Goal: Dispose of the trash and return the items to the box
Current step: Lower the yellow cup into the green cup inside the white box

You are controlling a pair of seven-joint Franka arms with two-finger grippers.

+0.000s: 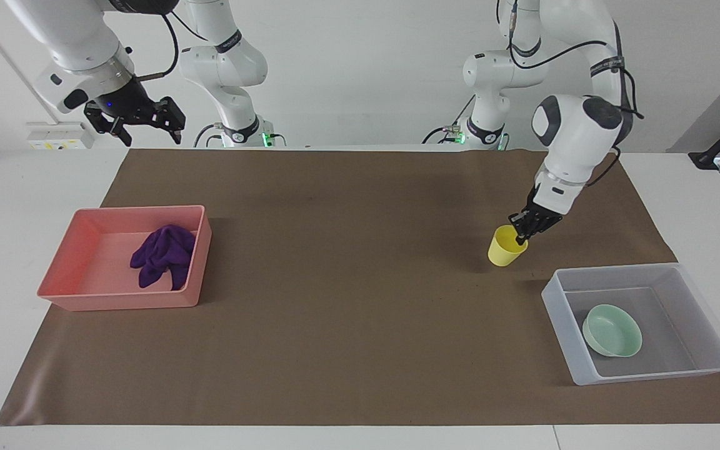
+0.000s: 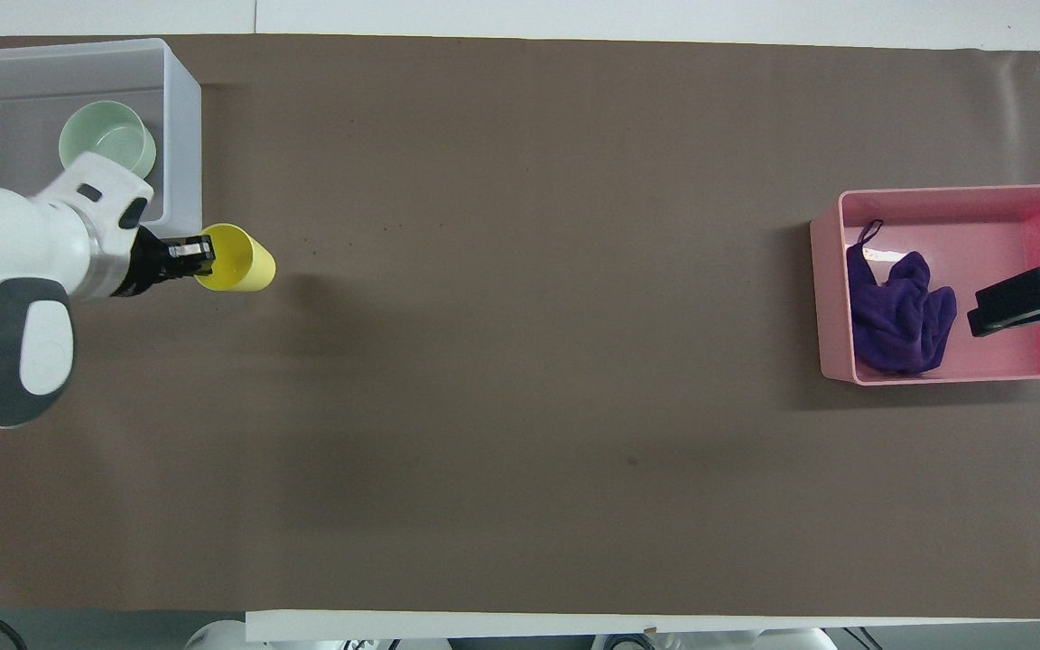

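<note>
My left gripper [image 1: 520, 232] is shut on the rim of the yellow cup [image 1: 507, 246] and holds it tilted, just above the mat, beside the translucent grey-white box [image 1: 561, 315]. In the overhead view the left gripper [image 2: 190, 259] and the cup [image 2: 236, 264] are at the box's corner [image 2: 182, 135]. The mint-green bowl [image 1: 612, 330] lies in the box, and my left arm partly covers the bowl in the overhead view [image 2: 109, 135]. The purple rag [image 1: 164, 255] lies in the pink tray [image 1: 116, 301]. My right gripper [image 1: 138, 120] is open and empty, raised high over the tray [image 2: 831, 298].
A brown mat [image 1: 347, 281] covers most of the table. The pink tray stands at the right arm's end and the box at the left arm's end. White table shows around the mat's edges.
</note>
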